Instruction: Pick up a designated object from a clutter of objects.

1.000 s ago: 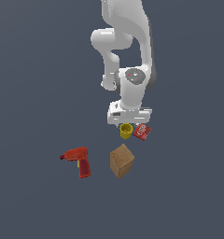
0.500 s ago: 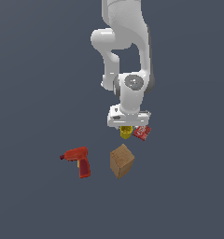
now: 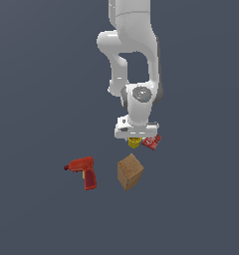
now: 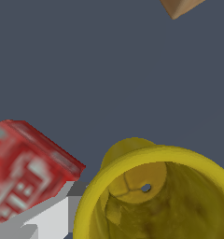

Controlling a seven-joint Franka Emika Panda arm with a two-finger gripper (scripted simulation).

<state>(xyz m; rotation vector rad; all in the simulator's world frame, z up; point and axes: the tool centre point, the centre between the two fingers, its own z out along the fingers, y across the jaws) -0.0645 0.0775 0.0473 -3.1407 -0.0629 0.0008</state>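
White arm descending from top centre of exterior view, gripper directly over yellow cup at frame centre, finger spacing not discernible, red packet beside cup, tan box below, red drill lower left.

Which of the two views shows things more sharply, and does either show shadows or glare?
Exterior view: flat, even light, no cast shadows on the grey ground; the drill and box look small but clear. Wrist view: the yellow cup fills the lower right of the frame, its texture smeared, and the red packet print is blurred; no glare in either.
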